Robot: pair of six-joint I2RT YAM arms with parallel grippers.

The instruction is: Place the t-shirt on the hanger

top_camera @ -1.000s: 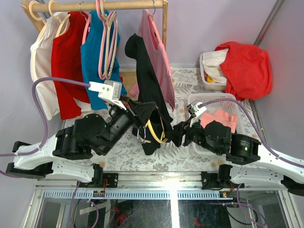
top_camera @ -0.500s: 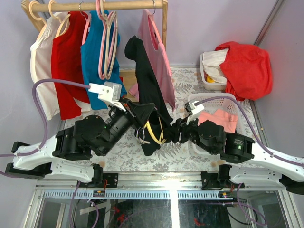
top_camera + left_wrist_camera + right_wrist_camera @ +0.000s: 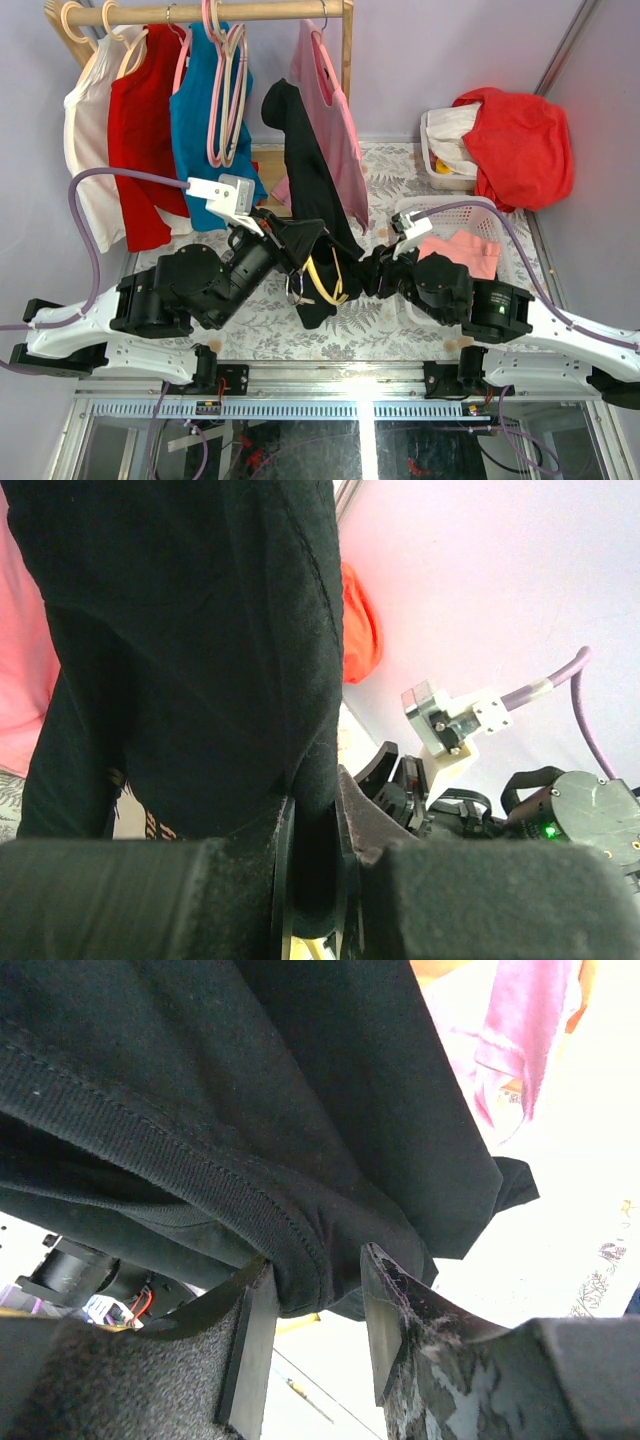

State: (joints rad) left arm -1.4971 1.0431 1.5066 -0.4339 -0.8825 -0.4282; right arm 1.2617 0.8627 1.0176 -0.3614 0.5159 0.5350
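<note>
The black t-shirt (image 3: 300, 160) hangs in a long drape in front of the rack down to the table. My left gripper (image 3: 316, 233) is shut on a fold of it, and the left wrist view shows that fold pinched between the pads of this gripper (image 3: 318, 852). The yellow hanger (image 3: 328, 280) sits just below, partly wrapped in the cloth, its metal hook toward the left arm. My right gripper (image 3: 360, 272) is at the shirt's right edge. In the right wrist view the gripper (image 3: 318, 1305) straddles the stitched hem (image 3: 250, 1210), jaws open, with a gap on one side.
A wooden rail (image 3: 200, 12) carries white, red (image 3: 150, 130) and teal (image 3: 200, 130) shirts, pink hangers (image 3: 225, 90) and a pink shirt (image 3: 335, 130). A white basket (image 3: 440, 208) with pink cloth lies behind the right arm. A bin under red cloth (image 3: 515, 140) stands at the back right.
My right gripper has stayed at the shirt's edge and its jaws have narrowed around the hem. The left gripper keeps its hold in the same place.
</note>
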